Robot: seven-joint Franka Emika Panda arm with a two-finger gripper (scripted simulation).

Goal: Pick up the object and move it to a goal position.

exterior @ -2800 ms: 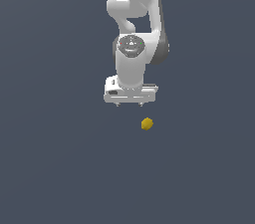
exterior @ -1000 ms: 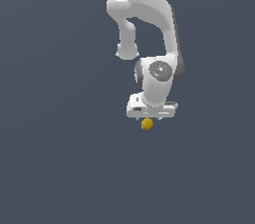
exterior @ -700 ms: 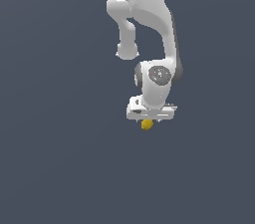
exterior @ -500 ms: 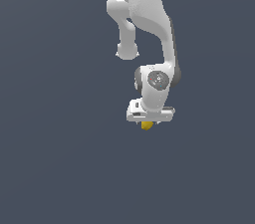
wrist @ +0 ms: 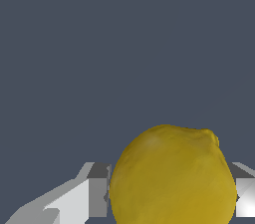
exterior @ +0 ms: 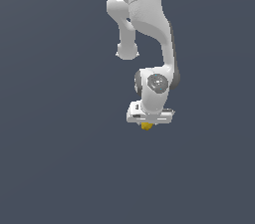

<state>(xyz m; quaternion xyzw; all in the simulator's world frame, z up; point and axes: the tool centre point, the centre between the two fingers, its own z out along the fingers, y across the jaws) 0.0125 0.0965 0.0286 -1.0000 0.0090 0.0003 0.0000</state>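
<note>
The hand (exterior: 148, 124) is clamped on the yellow object (exterior: 146, 126), which sits between the two fingers (wrist: 74, 200) and peeks out just under the hand.

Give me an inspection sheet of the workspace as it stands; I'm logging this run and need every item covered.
Surface: plain dark grey-blue ground, no marks seen.
Job's things: yellow lump, rounded, sits between the fingers; in the exterior view only its lower part shows under the hand.
Clutter: nothing seen.
Grippers: white gripper points down over the lump; one finger on each side of it; contact cannot be told.
Cables: nothing seen.
Surroundings: nothing seen beyond the white arm.
</note>
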